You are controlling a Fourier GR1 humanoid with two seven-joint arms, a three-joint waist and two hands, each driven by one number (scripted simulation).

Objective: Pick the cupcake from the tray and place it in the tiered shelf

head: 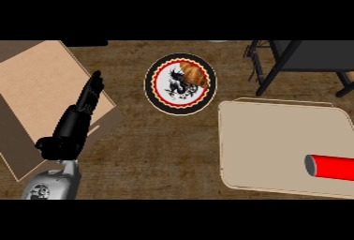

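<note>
While the left hand (pixel 72 119) lies over the board (pixel 34 79) at the tabletop's (pixel 159 150) left edge, fingers straight and holding nothing, no step of the task looks done. The right hand is not in view. The tray (pixel 269 140), at the right edge, carries only a red cylinder (pixel 332 167), partly cut off. No cupcake is recognisable, though that cylinder may be it. The shelf (pixel 297 61) stands at the far right corner. A plate (pixel 153 96) with a pastry (pixel 195 75) sits mid-tabletop. Pick, carry and placement remain.
</note>
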